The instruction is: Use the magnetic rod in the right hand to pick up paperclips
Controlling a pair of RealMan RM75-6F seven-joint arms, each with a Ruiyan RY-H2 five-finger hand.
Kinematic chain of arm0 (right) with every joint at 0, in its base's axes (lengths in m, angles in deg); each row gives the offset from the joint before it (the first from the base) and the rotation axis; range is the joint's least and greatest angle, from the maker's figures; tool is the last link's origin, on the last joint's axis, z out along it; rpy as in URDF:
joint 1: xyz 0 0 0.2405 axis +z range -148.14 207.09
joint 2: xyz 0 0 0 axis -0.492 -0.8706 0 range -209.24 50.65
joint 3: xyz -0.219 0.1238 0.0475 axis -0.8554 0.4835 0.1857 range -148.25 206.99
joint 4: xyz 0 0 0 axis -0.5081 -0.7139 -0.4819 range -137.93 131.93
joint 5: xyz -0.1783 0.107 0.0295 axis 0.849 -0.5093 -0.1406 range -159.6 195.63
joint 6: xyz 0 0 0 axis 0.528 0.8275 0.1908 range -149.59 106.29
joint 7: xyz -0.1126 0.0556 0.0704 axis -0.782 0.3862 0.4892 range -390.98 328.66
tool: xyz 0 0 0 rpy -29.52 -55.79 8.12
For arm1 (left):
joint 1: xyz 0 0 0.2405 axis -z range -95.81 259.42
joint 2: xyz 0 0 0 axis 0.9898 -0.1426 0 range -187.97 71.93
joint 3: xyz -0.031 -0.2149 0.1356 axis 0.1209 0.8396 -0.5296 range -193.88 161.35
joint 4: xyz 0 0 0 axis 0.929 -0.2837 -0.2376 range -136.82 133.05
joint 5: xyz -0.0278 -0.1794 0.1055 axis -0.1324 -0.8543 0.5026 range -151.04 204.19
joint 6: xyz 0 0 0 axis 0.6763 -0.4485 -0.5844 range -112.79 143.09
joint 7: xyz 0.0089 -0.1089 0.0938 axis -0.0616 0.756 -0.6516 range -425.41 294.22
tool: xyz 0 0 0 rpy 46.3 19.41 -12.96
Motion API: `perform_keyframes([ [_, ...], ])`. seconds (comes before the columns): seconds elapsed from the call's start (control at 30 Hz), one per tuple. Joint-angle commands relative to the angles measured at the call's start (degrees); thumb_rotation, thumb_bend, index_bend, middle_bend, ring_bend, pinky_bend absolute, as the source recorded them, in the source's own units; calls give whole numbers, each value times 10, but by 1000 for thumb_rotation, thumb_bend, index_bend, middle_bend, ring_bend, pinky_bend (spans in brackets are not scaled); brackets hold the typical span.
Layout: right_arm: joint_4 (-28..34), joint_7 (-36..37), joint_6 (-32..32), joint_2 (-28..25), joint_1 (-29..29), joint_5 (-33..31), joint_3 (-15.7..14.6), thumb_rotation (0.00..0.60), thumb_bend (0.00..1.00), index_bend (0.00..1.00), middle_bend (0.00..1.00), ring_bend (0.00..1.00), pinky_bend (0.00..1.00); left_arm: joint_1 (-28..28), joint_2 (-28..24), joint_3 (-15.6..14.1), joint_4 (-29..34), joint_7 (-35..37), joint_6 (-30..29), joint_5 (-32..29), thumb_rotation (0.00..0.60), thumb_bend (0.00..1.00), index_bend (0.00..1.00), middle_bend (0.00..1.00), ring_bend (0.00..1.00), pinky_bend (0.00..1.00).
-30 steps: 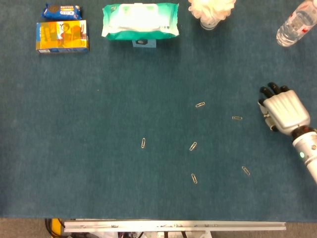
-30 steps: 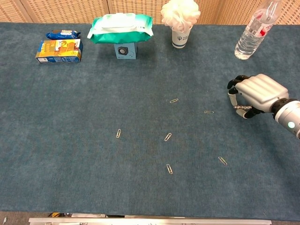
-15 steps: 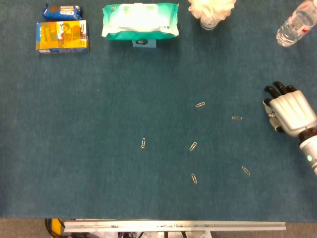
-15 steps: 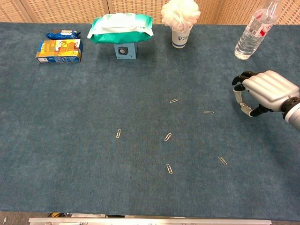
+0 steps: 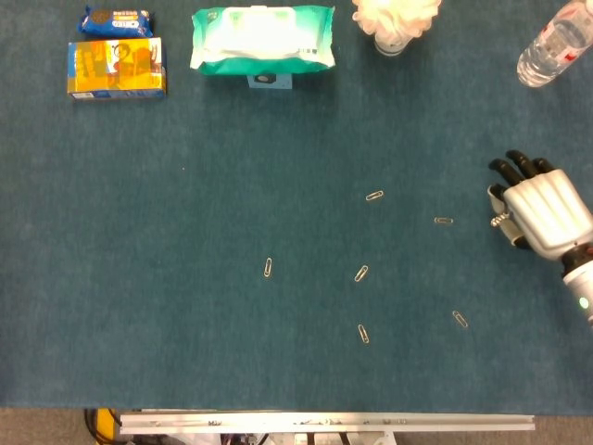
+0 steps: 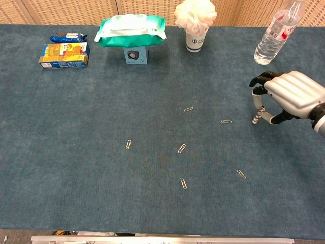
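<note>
The pale tips of the thumb and one finger of the right hand (image 6: 290,95) pinch the magnetic rod (image 6: 259,113), which is held nearly upright, with its lower end pointing down to the bench (image 6: 76,168). In the head view the same hand (image 5: 542,211) is seen from above at the right edge, and only a small part of the rod (image 5: 498,221) is visible beside it.

Six paperclips are scattered on the blue cloth of the bench, all apart from the rod. The nearest paperclip (image 6: 226,121) is found just to the left of the rod's lower end. Another one (image 6: 188,109) is placed further left, one (image 6: 182,148) is seen below it, one (image 6: 183,183) is lower still, one (image 6: 128,144) lies well to the left, and one (image 6: 241,174) lies below the hand, towards the front edge.

At the far edge a water bottle (image 6: 277,30), a cup with a white puff (image 6: 195,23), a green pack of wipes (image 6: 131,29) on a small blue box (image 6: 136,55), a yellow carton (image 6: 64,55) and a blue snack packet (image 6: 67,37) are lined up.

The left hand is not shown in either view.
</note>
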Motion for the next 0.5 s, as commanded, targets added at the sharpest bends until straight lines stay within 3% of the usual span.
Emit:
perform_keyframes([
  [0.03, 8, -4, -1, -2, 3, 3, 5, 600, 312, 562, 244, 143, 296, 0, 0, 0, 0, 2, 0, -1, 600, 54, 222, 160, 136, 299],
  [0.5, 17, -43, -35, 25, 33, -19, 28, 600, 312, 562, 244, 143, 296, -8, -5, 0, 1, 11, -9, 1, 600, 54, 222, 160, 136, 299],
])
